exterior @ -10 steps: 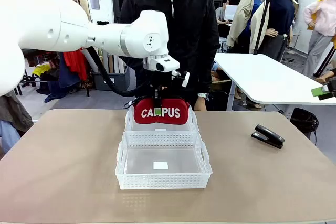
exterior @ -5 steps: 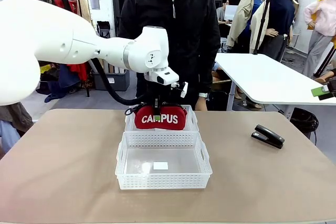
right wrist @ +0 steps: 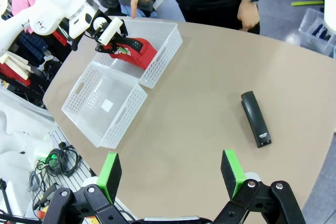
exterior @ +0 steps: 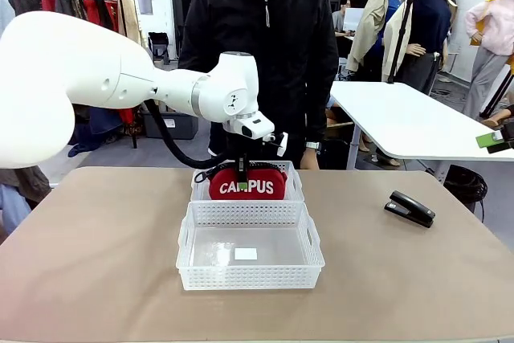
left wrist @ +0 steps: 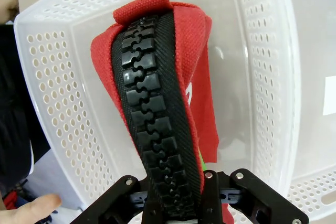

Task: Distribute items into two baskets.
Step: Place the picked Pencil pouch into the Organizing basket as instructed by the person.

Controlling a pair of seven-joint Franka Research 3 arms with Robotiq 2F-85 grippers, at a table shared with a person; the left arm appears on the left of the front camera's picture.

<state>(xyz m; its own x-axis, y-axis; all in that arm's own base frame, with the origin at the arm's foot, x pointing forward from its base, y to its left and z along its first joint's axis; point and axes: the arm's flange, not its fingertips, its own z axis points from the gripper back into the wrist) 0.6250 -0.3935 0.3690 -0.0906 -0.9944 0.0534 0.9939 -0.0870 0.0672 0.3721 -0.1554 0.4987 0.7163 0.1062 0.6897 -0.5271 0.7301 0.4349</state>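
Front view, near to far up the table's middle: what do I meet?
Nearer white perforated plastic basket → farther matching white basket with the red "CAMPUS" zip pouch gripped by the left hand → person in black jacket.

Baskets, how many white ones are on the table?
2. The near basket sits in the middle of the table. The far basket is right behind it, toward the person; the pouch hangs into it, gripped by the left claw.
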